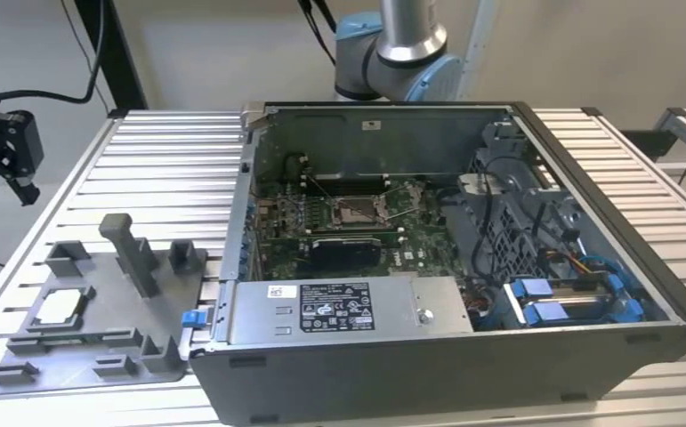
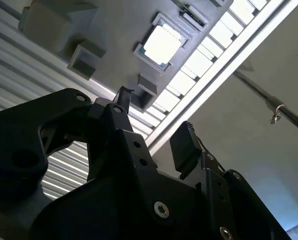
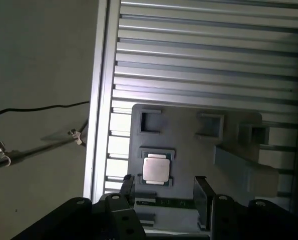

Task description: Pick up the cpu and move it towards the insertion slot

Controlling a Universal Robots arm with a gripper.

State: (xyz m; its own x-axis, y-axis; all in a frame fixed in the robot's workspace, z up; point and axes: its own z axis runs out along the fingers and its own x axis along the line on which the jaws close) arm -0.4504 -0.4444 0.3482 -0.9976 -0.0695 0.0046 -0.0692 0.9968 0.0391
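Exterior view first, toward nine o'clock at its left: the black two-fingered claw (image 1: 16, 182) hangs near the edge of the ribbed aluminium counter (image 1: 141, 160), well apart from everything. In the first wrist view its fingers (image 3: 201, 192) stand spread with nothing between them. About five o'clock from the claw lies the flat grey plastic tray (image 1: 111, 307) with raised blocks and a tall post. The cpu (image 1: 60, 305), a small pale silvery square chip with a tan edge, rests flat in a framed pocket of that tray. Toward two o'clock from the tray stands the open dark-grey computer case (image 1: 438, 382), and in the middle of its green motherboard (image 1: 414, 253) sits the insertion slot (image 1: 359, 211), a metal-framed square socket with a thin wire lever. As I judge it, the risks are these. A descent slightly off line could land a finger on the pocket's frame or a block. So thin a chip could tilt or slip from a shallow pinch. A low carry could strike the case wall or snag the lever.
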